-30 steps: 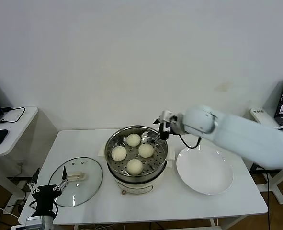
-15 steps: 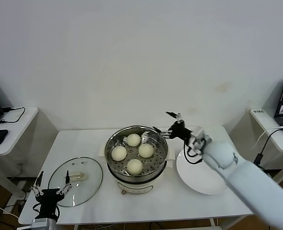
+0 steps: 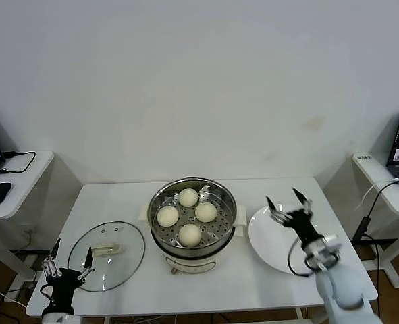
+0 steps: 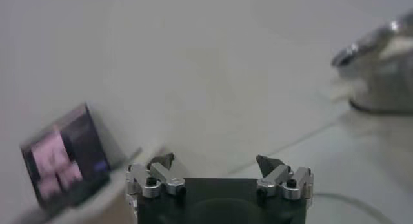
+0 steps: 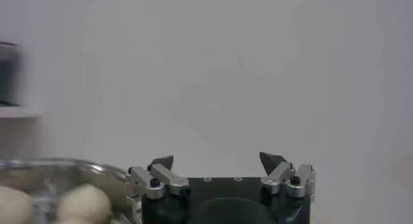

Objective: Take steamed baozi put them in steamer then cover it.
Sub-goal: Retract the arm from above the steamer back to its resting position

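step: loading looks done, cover next | baozi (image 3: 188, 216): four in steamer (image 3: 229, 204), table centre | lid (image 3: 107, 254): flat at steamer's 9 o'clock, needs left gripper (image 3: 69, 264) on its handle | left: released, empty, at lid's 7 o'clock | right gripper (image 3: 288, 206): spread, empty, over plate (image 3: 267, 246) at 3 o'clock | hidden: left arm cut off by frame edge

White table (image 3: 253, 283) carries three things in row. Glass lid (image 3: 107, 255) with white handle lies flat at near left, close to front edge. Steamer (image 3: 193, 226) stands at centre on cream base, four baozi (image 3: 190, 234) inside on perforated tray. White plate (image 3: 280, 243) lies at right, just beside steamer, apart from it. Lid and steamer apart.
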You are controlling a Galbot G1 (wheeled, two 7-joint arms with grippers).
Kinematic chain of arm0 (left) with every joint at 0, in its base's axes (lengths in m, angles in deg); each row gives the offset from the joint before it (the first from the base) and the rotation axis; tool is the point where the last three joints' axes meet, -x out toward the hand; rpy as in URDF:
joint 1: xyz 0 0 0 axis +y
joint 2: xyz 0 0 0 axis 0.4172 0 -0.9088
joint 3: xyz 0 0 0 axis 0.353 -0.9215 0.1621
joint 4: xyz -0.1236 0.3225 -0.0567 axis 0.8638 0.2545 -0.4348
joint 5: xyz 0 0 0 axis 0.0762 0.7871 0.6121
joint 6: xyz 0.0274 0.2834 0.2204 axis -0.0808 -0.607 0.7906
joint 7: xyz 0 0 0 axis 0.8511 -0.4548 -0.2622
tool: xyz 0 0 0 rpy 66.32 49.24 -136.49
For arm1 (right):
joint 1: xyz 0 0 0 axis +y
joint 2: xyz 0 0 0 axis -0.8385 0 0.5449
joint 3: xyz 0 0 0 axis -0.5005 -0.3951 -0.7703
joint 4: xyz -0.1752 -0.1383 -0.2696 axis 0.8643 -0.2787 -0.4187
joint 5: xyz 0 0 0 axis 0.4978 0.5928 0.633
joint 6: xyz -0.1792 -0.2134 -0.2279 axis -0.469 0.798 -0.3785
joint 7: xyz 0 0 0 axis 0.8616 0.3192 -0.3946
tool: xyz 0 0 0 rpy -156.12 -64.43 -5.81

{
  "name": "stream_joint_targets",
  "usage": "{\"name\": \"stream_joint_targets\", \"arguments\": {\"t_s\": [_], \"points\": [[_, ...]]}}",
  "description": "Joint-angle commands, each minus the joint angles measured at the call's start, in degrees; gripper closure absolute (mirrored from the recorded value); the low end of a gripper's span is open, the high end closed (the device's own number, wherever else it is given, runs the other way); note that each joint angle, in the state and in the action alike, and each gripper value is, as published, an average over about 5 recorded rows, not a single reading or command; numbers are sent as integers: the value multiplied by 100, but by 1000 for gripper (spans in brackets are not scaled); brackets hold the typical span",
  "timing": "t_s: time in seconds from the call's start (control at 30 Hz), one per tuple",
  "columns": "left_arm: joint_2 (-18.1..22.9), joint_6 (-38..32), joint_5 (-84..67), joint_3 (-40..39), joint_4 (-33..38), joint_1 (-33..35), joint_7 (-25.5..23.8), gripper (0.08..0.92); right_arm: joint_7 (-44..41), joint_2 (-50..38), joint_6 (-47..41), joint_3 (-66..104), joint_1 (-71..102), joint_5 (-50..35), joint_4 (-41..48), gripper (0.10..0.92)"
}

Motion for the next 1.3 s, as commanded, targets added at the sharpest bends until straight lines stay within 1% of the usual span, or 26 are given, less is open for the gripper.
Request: {"name": "stream_joint_targets", "arguments": {"t_s": [0.03, 0.13, 0.27, 0.57, 0.8, 0.97, 1.3], "points": [[-276, -270, 4336, 362, -526, 227, -167, 177, 98, 1117, 371, 1560, 1689, 480, -73, 203], [-276, -298, 4719, 312, -757, 7, -148, 177, 123, 1135, 417, 1626, 1706, 504, 12, 203], [-309, -309, 5008, 112, -1160, -455, -201, 177, 152, 1191, 494, 1641, 1705, 582, 159, 203], [-417, -277, 4988, -361, -1759, -1196, -369, 177, 190, 1319, 548, 1650, 1728, 705, 212, 203], [-493, -249, 4877, -489, -2178, -1796, -416, 177, 191, 1415, 566, 1656, 1793, 815, 129, 203], [-570, -235, 4741, -558, -2399, -2036, -465, 177, 187, 1437, 594, 1711, 1829, 863, 138, 203], [-526, -188, 4568, -614, -2770, -2344, -443, 177, 180, 1468, 637, 1735, 1832, 956, 191, 203]]}}
